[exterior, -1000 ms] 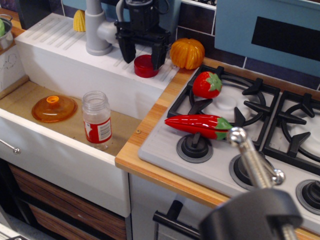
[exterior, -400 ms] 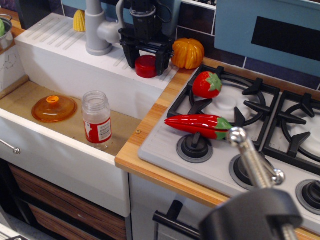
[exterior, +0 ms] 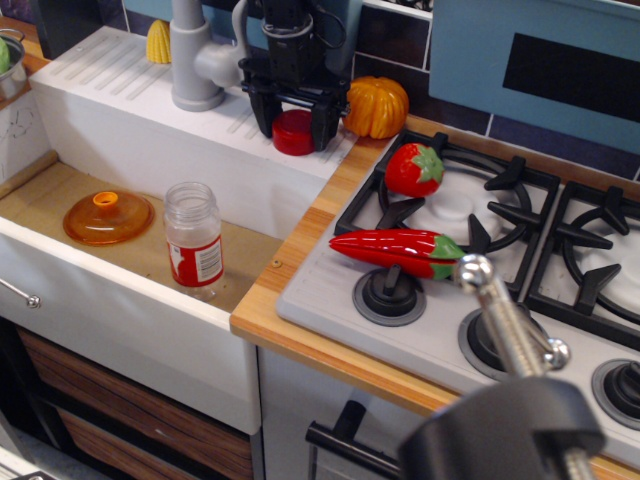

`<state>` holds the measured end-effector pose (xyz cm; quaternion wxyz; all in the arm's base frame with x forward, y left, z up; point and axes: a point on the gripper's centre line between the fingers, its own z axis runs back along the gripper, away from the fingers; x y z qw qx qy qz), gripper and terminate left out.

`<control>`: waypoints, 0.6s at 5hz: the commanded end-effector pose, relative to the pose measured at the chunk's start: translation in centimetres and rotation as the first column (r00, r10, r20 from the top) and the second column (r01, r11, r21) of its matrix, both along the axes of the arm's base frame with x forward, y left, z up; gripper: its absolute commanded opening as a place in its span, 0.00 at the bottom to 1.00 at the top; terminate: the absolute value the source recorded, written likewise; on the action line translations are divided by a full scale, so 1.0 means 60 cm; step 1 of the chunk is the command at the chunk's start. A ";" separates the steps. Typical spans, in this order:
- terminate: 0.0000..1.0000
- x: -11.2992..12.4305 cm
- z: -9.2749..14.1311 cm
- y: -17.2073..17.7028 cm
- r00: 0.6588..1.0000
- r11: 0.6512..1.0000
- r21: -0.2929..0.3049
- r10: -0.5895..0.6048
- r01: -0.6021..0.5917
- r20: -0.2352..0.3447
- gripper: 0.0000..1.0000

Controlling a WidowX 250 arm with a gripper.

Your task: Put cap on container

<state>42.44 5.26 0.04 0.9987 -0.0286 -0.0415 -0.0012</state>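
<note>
The red cap (exterior: 293,132) sits on the white ledge behind the sink, beside the grey faucet (exterior: 192,60). My black gripper (exterior: 294,122) is lowered over it, with one finger on each side of the cap. The jaws look open and close to its sides. I cannot tell whether they touch it. The container (exterior: 194,243), a clear jar with a red-and-white label and an open threaded neck, stands upright in the sink basin to the front left of the cap.
An orange domed lid (exterior: 107,217) lies in the sink (exterior: 120,300) left of the jar. An orange pumpkin (exterior: 375,105) sits right of the gripper. A strawberry (exterior: 414,169) and a red chili (exterior: 395,250) lie on the stove (exterior: 470,300). A metal rod (exterior: 500,320) blocks the lower right.
The gripper has dropped and shifted slightly right, so its fingers now flank the red cap. The cap and the jar have not moved.
</note>
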 end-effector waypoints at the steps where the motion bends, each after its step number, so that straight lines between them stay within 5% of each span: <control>1: 0.00 -0.039 0.089 0.017 0.999 0.999 0.002 -0.041 0.041 -0.015 0.00; 3: 0.00 -0.081 0.102 0.047 0.994 0.994 0.027 -0.100 0.101 -0.043 0.00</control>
